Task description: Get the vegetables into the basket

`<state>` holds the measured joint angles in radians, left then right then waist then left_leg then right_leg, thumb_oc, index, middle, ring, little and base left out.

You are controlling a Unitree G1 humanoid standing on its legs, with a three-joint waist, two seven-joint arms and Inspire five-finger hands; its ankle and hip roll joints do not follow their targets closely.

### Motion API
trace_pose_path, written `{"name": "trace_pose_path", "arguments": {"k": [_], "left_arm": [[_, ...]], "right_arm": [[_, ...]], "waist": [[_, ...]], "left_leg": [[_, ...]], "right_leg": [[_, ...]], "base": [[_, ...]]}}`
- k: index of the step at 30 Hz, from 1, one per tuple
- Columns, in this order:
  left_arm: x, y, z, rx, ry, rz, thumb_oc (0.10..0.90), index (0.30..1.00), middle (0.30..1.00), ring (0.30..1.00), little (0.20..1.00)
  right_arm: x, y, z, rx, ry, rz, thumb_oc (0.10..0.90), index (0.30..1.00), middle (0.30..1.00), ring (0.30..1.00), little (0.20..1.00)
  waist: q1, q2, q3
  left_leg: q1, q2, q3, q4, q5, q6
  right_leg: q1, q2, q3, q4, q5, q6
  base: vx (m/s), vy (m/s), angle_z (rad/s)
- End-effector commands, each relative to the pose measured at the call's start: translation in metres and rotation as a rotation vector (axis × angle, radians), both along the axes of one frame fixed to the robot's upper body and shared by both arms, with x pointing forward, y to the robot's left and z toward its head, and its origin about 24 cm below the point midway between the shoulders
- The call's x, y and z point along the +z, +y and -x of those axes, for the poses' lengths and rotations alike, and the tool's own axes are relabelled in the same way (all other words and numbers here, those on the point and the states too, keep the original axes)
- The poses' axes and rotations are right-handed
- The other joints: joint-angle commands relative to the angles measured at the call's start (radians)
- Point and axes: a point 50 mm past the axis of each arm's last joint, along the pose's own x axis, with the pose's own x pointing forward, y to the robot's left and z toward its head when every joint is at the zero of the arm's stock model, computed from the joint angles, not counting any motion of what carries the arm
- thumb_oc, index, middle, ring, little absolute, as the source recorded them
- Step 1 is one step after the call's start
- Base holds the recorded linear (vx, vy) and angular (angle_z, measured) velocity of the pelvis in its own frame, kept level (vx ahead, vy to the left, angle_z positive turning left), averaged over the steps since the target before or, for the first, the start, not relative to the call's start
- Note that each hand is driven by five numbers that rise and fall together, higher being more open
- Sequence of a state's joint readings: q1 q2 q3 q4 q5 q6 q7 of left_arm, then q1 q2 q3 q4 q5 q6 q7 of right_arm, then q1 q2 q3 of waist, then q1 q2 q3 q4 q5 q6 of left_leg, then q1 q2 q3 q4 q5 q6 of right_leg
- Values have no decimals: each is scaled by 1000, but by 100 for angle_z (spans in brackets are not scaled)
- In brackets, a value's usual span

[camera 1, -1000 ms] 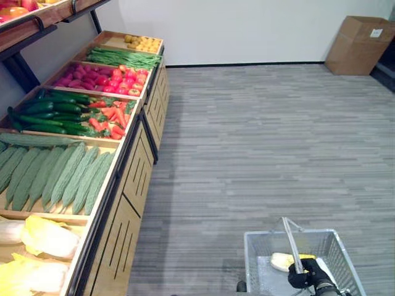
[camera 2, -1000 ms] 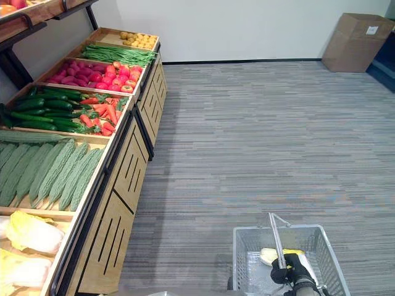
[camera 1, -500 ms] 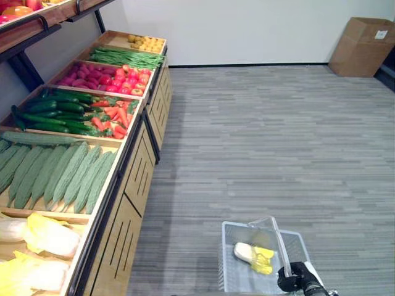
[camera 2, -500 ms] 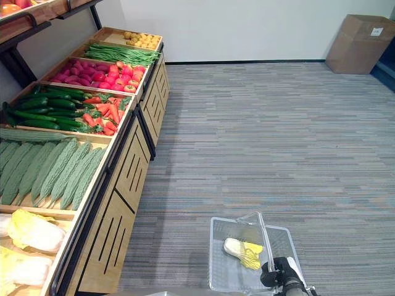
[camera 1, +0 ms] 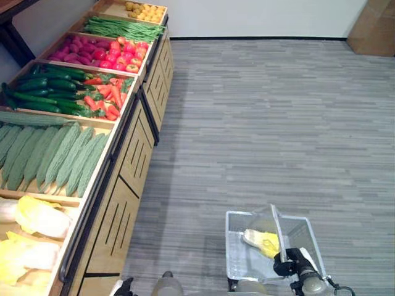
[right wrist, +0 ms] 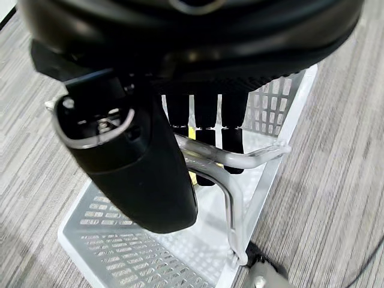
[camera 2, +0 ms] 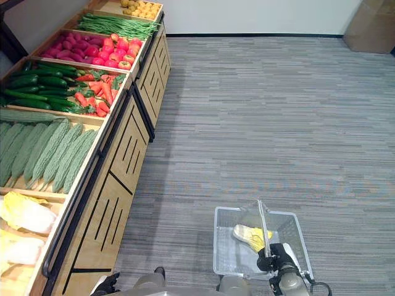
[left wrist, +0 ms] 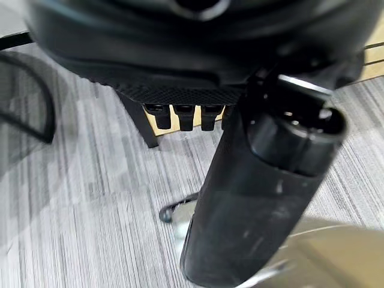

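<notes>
A silver mesh basket point(camera 1: 236, 256) hangs low over the floor at the lower right. My right hand point(camera 1: 287, 267) is shut on its metal handle point(right wrist: 240, 161), with the fingers point(right wrist: 204, 129) curled over the bar. One pale yellow napa cabbage point(camera 1: 260, 240) lies inside the basket. More napa cabbages point(camera 1: 38, 217) lie in the nearest bin of the wooden stand on the left. My left hand point(left wrist: 264, 180) hangs low beside the stand, fingers relaxed and holding nothing.
The wooden stand point(camera 1: 133, 166) runs along the left with bins of bitter gourds point(camera 1: 55, 157), cucumbers point(camera 1: 43, 92), carrots point(camera 1: 105, 103), red vegetables point(camera 1: 105, 54), green beans point(camera 1: 120, 28) and yellow potatoes point(camera 1: 145, 9). A cardboard box point(camera 1: 375, 28) stands far right. Grey floor point(camera 1: 265, 123) spreads between.
The camera has tilted down, so the whole picture shifted. The basket swung left and turned on its handle, then settled; the cabbage slid inside it. My right hand kept its hold.
</notes>
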<state>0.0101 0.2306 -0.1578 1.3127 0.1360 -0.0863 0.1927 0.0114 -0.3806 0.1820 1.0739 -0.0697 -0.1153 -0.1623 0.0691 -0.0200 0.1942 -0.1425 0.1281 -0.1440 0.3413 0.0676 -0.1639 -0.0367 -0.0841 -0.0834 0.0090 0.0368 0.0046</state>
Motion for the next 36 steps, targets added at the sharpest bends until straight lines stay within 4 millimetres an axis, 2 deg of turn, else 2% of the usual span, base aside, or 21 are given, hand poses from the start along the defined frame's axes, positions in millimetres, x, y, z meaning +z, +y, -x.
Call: {"name": "trace_pose_path", "arguments": {"k": [1,2,3,4,7,9,10,14,17,18,19,20,21,23,24,28,32,34,36], "left_arm": [[5,16,-2,30,-32,-53,900,1000,1000,1000,1000],[5,17,2,32,-21,-57,900,1000,1000,1000,1000],[5,17,2,32,-21,-57,900,1000,1000,1000,1000],[5,17,1,25,-22,-63,900,1000,1000,1000,1000],[6,21,1,13,-24,-75,900,1000,1000,1000,1000],[6,24,8,26,-8,-84,900,1000,1000,1000,1000],[7,27,10,22,2,-91,900,1000,1000,1000,1000],[8,34,14,0,22,-110,900,1000,1000,1000,1000],[10,37,12,-13,18,-118,900,1000,1000,1000,1000],[10,37,12,-13,18,-118,900,1000,1000,1000,1000],[11,38,7,-23,9,-124,900,1000,1000,1000,1000],[11,38,7,-23,9,-124,900,1000,1000,1000,1000],[13,39,0,-35,-8,-130,900,1000,1000,1000,1000],[13,40,-1,-47,-7,-135,900,1000,1000,1000,1000],[13,41,-2,-77,2,-147,900,1000,1000,1000,1000],[14,41,-7,-133,4,-154,900,1000,1000,1000,1000],[18,45,-17,-158,-15,-174,900,1000,1000,1000,1000],[21,46,-26,-166,-39,-187,900,1000,1000,1000,1000],[22,46,-29,-168,-45,-188,900,1000,1000,1000,1000]], "right_arm": [[25,-20,-22,63,-142,83,400,300,300,300,300],[25,-19,-24,66,-148,88,400,300,300,300,300],[25,-19,-24,66,-148,88,400,300,300,300,300],[27,-19,-26,69,-163,94,400,300,300,300,300],[27,-14,-32,79,-176,85,400,300,300,300,300],[25,-10,-30,89,-170,71,400,300,300,300,300],[23,-7,-29,86,-160,60,400,300,300,300,300],[22,-2,-30,93,-167,42,400,300,300,300,300],[24,3,-37,106,-184,28,400,300,300,300,300],[24,3,-37,106,-184,28,400,300,300,300,300],[26,6,-42,107,-201,23,400,300,300,300,300],[26,6,-42,107,-201,23,400,300,300,300,300],[26,8,-46,112,-200,22,400,300,300,300,300],[25,9,-46,110,-199,17,400,300,300,300,300],[26,9,-47,117,-202,19,400,300,300,300,300],[29,7,-50,120,-216,27,400,300,300,300,300],[33,11,-57,135,-238,27,400,300,300,300,300],[32,15,-59,144,-243,24,400,300,300,300,300],[33,15,-59,150,-245,24,400,300,300,300,300]], "waist": [[-4,-14,-12],[4,-12,-22],[4,-13,-22],[11,-10,-25],[40,-9,-29],[45,-14,-48],[47,-25,-62],[52,-44,-82],[56,-65,-91],[56,-65,-91],[56,-71,-93],[56,-71,-93],[57,-76,-92],[57,-80,-93],[55,-86,-94],[51,-85,-94],[39,-54,-71],[19,-38,-49],[9,-34,-39]], "left_leg": [[-40,-60,14,-154,22,66],[-74,-46,31,-240,59,71],[-73,-46,32,-242,60,71],[-114,-37,48,-290,106,68],[-127,-40,44,-327,140,67],[-103,-48,47,-330,122,80],[-95,-64,61,-329,108,97],[-87,-90,94,-309,69,126],[-83,-124,122,-294,32,151],[-83,-124,123,-294,32,151],[-80,-139,133,-296,20,162],[-80,-139,134,-296,20,162],[-73,-156,138,-295,2,174],[-68,-162,139,-294,-5,178],[-62,-174,140,-289,-17,185],[-43,-187,138,-285,-35,200],[12,-187,126,-301,-53,229],[78,-178,122,-328,-63,237],[96,-175,118,-329,-68,235]], "right_leg": [[80,13,-35,23,-77,61],[95,16,-35,13,-91,68],[95,15,-34,14,-92,68],[107,19,-34,11,-104,70],[139,30,5,21,-130,73],[159,17,15,25,-144,88],[164,-6,25,38,-145,102],[148,-44,46,57,-119,132],[127,-89,66,65,-31,166],[126,-89,67,65,-31,166],[107,-105,73,78,11,180],[107,-106,74,78,11,180],[95,-121,77,89,61,191],[94,-126,76,92,72,194],[89,-135,82,104,113,201],[68,-141,94,160,164,206],[-24,-123,78,375,186,180],[-118,-109,31,421,155,158],[-141,-101,22,411,130,150]], "base": [[225,53,16],[173,53,6],[219,92,4],[170,70,-9],[241,110,-31],[289,205,-75],[331,286,-46],[184,195,-22],[154,204,-5],[122,224,-3],[67,131,-12],[142,267,-17],[77,139,-15],[98,148,-8],[87,120,-3],[60,120,-7],[50,153,-10],[157,116,2],[138,16,3]]}}
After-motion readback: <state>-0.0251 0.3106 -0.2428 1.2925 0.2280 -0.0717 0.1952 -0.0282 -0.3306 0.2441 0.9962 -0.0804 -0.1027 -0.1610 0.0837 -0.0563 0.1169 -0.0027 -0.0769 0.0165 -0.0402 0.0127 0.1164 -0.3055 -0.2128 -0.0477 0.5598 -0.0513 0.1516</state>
